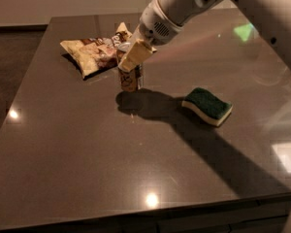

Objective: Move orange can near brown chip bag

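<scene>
The orange can stands upright just right of and in front of the brown chip bag, which lies flat at the table's far left. My gripper reaches in from the upper right and is shut on the can's upper part, one cream finger across its front. The can's base sits at or just above the tabletop; I cannot tell which. The can's top is mostly hidden by the fingers.
A green-and-yellow sponge lies on the dark glossy table to the right of the can. My white arm spans the upper right. The table's left and front edges drop to the floor.
</scene>
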`<state>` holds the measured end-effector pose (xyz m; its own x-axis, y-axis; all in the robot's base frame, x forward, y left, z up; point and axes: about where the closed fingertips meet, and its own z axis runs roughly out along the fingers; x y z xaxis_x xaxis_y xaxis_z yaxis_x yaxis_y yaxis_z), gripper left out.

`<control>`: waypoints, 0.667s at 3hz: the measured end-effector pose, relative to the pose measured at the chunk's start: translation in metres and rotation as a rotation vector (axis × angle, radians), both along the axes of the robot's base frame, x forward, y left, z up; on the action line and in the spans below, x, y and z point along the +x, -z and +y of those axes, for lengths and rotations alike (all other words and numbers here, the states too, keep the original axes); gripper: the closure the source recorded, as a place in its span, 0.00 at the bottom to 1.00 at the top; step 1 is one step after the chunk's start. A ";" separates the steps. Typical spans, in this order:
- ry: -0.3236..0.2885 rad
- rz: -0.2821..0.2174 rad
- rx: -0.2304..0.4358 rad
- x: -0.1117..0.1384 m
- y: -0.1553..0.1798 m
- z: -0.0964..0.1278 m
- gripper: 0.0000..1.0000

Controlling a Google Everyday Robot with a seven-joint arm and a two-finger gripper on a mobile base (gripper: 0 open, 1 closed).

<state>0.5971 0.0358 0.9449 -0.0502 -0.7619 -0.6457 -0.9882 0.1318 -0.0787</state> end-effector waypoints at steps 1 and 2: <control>0.077 0.003 0.006 0.031 0.005 0.005 1.00; 0.125 -0.012 0.022 0.058 0.011 0.014 1.00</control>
<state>0.6547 0.0500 0.9340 -0.1361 -0.7360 -0.6632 -0.9629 0.2558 -0.0862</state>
